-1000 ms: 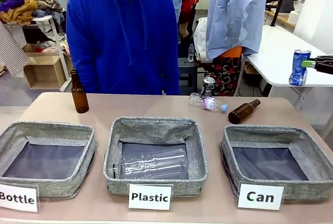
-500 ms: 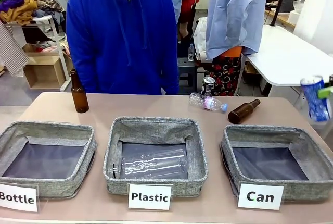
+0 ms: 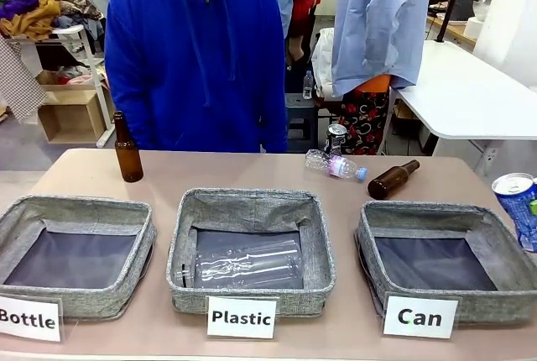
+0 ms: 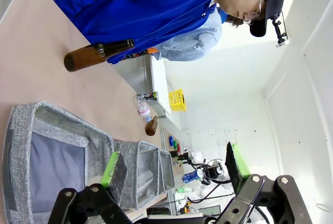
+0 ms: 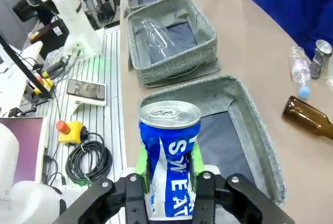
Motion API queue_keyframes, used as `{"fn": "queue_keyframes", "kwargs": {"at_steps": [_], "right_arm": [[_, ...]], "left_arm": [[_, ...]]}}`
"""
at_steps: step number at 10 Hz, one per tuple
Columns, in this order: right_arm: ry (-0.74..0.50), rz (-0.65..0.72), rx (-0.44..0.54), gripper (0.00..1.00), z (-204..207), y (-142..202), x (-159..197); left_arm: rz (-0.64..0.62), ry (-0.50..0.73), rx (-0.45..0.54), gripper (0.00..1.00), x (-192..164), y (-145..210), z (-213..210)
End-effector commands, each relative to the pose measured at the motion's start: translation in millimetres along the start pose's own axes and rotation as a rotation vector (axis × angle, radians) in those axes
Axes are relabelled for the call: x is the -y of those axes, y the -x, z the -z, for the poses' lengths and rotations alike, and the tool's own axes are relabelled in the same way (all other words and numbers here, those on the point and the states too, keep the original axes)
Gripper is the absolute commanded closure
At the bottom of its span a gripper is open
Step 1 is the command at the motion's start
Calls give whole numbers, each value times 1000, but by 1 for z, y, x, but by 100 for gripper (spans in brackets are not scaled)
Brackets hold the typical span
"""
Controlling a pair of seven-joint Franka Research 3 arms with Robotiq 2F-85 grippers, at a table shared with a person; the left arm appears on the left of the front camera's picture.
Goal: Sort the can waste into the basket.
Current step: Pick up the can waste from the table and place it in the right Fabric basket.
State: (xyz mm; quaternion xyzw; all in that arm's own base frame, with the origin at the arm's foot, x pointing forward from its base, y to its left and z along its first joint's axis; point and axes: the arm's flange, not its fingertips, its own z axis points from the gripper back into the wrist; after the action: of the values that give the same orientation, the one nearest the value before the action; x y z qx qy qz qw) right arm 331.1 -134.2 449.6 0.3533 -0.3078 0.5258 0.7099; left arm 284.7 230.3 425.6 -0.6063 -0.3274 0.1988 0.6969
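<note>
Right hand: green pads stand on either side of the blue can, right up against its wall as far as I can see. I cannot tell whether they are pinching it or only flanking it.
Blue can: upright, top up, body dented. In the front view it hangs at the far right, above the right-hand rim of the Can basket rather than over the dark lining.
Miss, my main worry: released from here, I judge the can could strike the rim and tip outward, off the edge of the bench onto the slatted metal platform with the cables.
Cause: the hand is not yet centred over the basket's opening.
Slip: a dented wall gives the pads poor seating, so the can may twist or drop before I mean it to.
Bounce: the can is light and looks empty. Dropped from height onto taut lining, it might hop out.
Grey can: upright at the far side, just behind the clear plastic bottle and near the lying brown bottle. Reaching for it later risks knocking either one rolling.
Left hand: spread wide and empty, over the Bottle basket's end, well apart from all this.
</note>
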Motion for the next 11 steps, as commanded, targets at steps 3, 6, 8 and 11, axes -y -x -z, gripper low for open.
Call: {"fn": "queue_keyframes", "kwargs": {"at_steps": [3,6,8,11], "right_arm": [[-26,-23,12,0,-4,-8,0],[-37,-25,50,0,-4,-6,-2],[-55,15,87,0,-3,-5,-1],[68,250,567,0,25,-12,40]], "left_arm": [[9,6,-6,0,1,0,-1],[9,6,-6,0,1,0,-1],[9,6,-6,0,1,0,-1],[9,6,-6,0,1,0,-1]]}}
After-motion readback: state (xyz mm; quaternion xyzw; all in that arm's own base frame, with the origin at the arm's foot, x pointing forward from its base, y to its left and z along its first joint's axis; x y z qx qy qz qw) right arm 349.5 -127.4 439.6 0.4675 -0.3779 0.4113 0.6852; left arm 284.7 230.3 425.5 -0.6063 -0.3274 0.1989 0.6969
